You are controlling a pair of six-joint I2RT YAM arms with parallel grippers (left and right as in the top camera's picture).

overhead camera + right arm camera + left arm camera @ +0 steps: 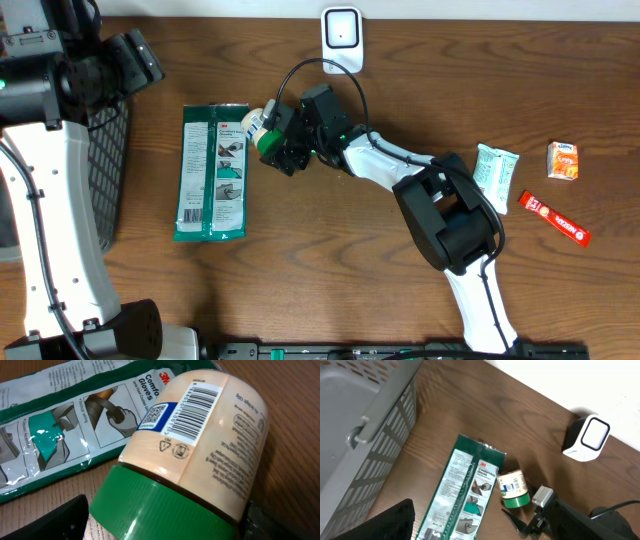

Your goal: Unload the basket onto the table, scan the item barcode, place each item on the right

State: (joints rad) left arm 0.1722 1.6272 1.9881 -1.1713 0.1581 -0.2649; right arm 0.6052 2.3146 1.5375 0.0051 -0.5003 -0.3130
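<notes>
Your right pincer (274, 142) stands wide open astride the green-lidded jar (200, 445), gripping nothing. The jar lies on its side on the worktop (300, 265), just beside the gloves packet (212, 172), barcode facing up. Your left pincer (140, 62) is open and empty too.

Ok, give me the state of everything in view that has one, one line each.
jar: lying on its side, green lid on, barcode up
glove pack: flat, printed side up
scanner: upright at the far edge
basket: upright, nothing in the part shown
right gripper: open, astride the jar's lid end
left gripper: open, empty
orange box: lying flat
red sachet: lying flat
green-white pack: lying flat
</notes>
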